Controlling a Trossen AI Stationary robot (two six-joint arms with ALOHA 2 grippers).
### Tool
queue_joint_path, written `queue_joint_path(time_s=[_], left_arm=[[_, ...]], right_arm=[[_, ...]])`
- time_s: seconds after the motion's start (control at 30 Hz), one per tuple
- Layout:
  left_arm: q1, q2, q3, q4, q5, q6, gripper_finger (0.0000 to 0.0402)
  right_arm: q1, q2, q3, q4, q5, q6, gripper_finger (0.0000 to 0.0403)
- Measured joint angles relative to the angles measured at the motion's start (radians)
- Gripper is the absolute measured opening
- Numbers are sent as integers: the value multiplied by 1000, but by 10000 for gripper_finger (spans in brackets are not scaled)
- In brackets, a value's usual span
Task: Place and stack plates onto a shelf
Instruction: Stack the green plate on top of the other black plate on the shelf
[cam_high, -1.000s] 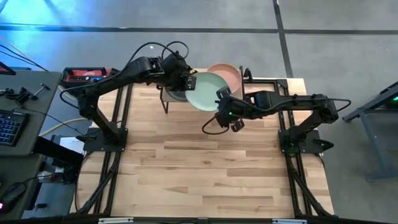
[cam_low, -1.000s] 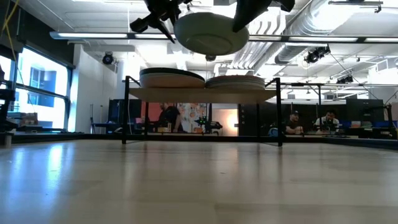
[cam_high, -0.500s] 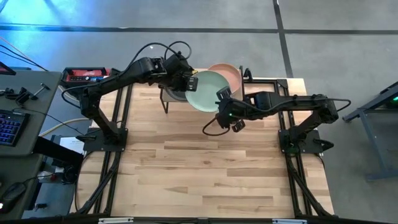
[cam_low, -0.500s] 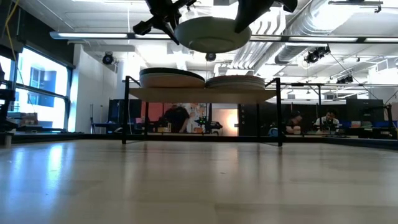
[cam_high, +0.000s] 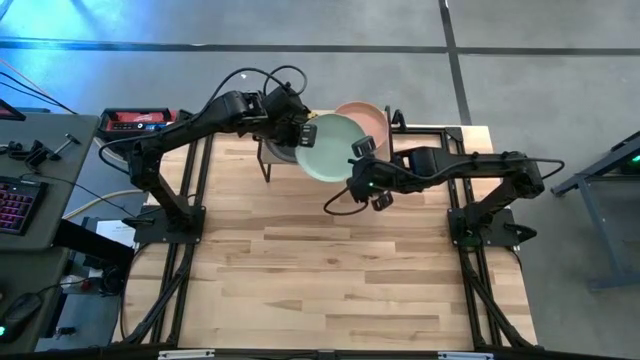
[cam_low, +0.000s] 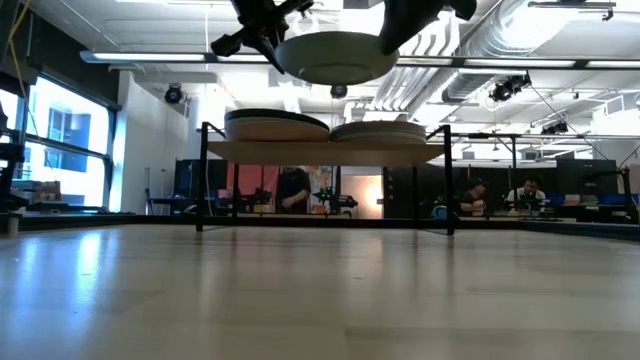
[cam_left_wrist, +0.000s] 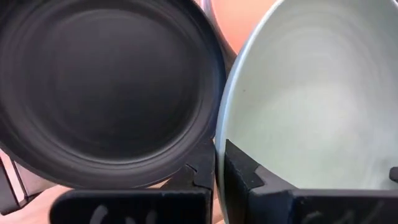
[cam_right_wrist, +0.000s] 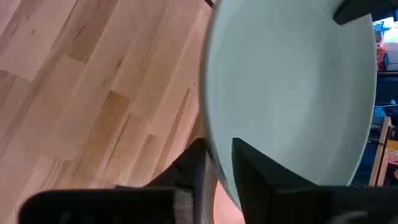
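While both arms hold it above the shelf (cam_high: 400, 133), I see the green plate (cam_high: 330, 147) lying nearly level, face up; being round, it has no long axis. My left gripper (cam_high: 307, 132) is clamped on its rim, and the right gripper (cam_high: 358, 150) straddles the opposite rim, though I cannot tell whether it grips. I count more than three plates: the green one, and two stacks topped by black (cam_left_wrist: 106, 87) and peach (cam_high: 368, 117) on the shelf; since a second ago, the left fingers have closed and the green plate has shifted slightly left.
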Motion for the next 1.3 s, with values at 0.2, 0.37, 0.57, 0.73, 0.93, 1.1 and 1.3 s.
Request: queue_joint_path(time_s=[0.2,0.37,0.57,0.73,0.93,1.1,1.3], left_arm=[[24,-1,0,-50,8,17,1],[63,-1,0,-88,8,45,1],[134,-1,0,-96,33,96,1],[203,-1,0,-118,54,149,0],[289,-1,0,-173,66,203,0],[337,-1,0,-184,89,242,0],[373,-2,-14,-211,97,260,0]], right_arm=[[-1,-38,-1,-1,11,17,90],[-20,-107,-1,6,16,54,101],[-49,-187,-1,2,9,115,101],[-68,-236,-1,-9,9,170,101],[-73,-261,-1,-24,5,206,102],[-73,-263,-1,-28,-1,234,102],[-73,-263,-1,-27,-1,235,102]])
